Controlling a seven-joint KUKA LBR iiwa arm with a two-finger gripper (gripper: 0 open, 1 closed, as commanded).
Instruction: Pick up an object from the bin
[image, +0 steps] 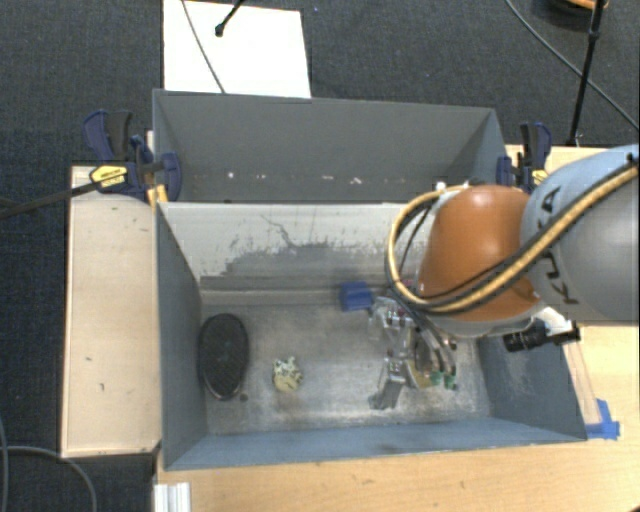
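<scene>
My gripper (388, 392) hangs low over the bin floor, right of the middle and near the front wall. A small green and brown piece (438, 378) shows just to its right; I cannot tell whether it lies loose or touches the gripper. A small blue block (354, 296) rests by the back wall, up and left of the gripper. A little pale yellowish crumpled thing (287, 374) lies on the floor well to the gripper's left.
A black oval object (222, 353) lies at the bin's left end, close to the left wall. The arm with its orange cover and looped cables hangs over the bin's right part and hides the floor beneath it.
</scene>
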